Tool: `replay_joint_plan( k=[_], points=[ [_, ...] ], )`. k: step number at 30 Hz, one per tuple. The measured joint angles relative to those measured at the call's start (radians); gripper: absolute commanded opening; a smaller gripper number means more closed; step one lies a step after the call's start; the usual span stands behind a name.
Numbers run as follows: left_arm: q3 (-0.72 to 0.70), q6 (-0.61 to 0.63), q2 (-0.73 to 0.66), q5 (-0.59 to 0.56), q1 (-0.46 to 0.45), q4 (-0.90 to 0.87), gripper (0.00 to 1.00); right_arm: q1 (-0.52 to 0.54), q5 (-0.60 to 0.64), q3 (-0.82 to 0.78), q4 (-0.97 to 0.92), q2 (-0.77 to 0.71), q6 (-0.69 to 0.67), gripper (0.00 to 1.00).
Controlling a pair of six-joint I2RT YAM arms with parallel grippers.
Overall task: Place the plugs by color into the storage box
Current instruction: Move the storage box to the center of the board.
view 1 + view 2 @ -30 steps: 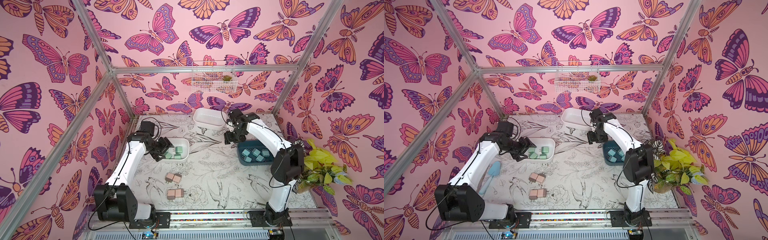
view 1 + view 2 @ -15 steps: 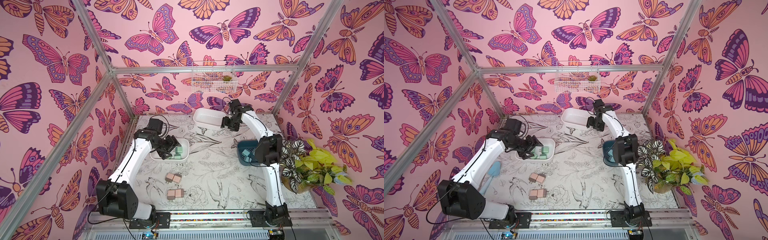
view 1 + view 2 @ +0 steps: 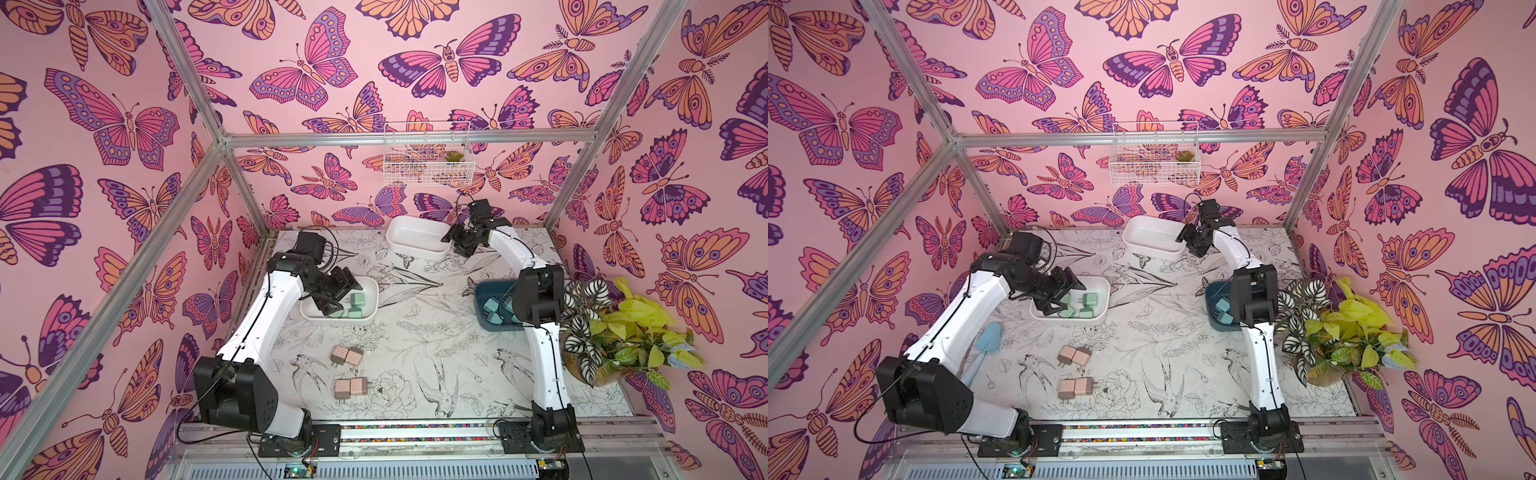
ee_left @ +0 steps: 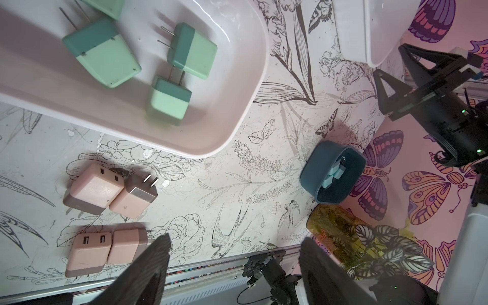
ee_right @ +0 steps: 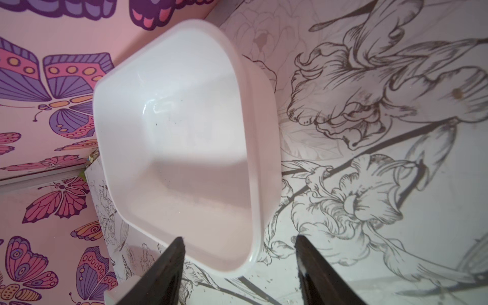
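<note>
**Both end effectors spread; plugs lying in trays, bin and on the bench**

The left end effector [image 3: 337, 293] is held spread over the left end of a white tray [image 3: 370, 286], with nothing pinched between its jaws; the green plugs [image 3: 353, 305] lie inside that tray, just beside it on the side toward the bench's middle. In the left wrist view four green plugs [image 4: 182, 50] are seen on the tray [image 4: 237, 79] floor, prongs showing, clear of the end effector [image 4: 232, 243].

Four pink plugs [image 3: 347, 355] lie on the bench [image 3: 415, 332] in two touching pairs, in front of the tray and well apart from both end effectors; two slots are shown on the face of some of the pink plugs [image 4: 92, 188].

The blue plugs [image 3: 492, 309] lie in a dark blue bin [image 3: 480, 297] on the right side, partly hidden by the right arm; the bin [image 4: 317, 169] is also seen in the left wrist view.

The right end effector [image 3: 457, 245] is held spread at the right end of a back tray [image 3: 415, 235], far from every plug. In the right wrist view a corner of the back tray [image 5: 184, 132] is seen between the fingers of the end effector [image 5: 239, 240]; whether the tray is touched cannot be told.

Faint marks on the plant pot [image 4: 324, 224] are too blurred to be read.
</note>
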Motion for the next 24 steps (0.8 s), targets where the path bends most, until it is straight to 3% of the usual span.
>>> replay_joint_plan(
  k=[8,15,24],
  points=[
    [0.018,0.024,0.008,0.000,0.000,-0.039,0.79,0.001,0.008,0.000,0.026,0.077,0.055,0.48],
    [0.024,0.039,0.033,0.003,0.000,-0.043,0.79,0.026,0.019,-0.022,0.017,0.066,0.023,0.36],
    [0.031,0.048,0.058,0.020,0.000,-0.044,0.79,0.055,0.037,-0.308,-0.001,-0.101,-0.042,0.31]
  ],
)
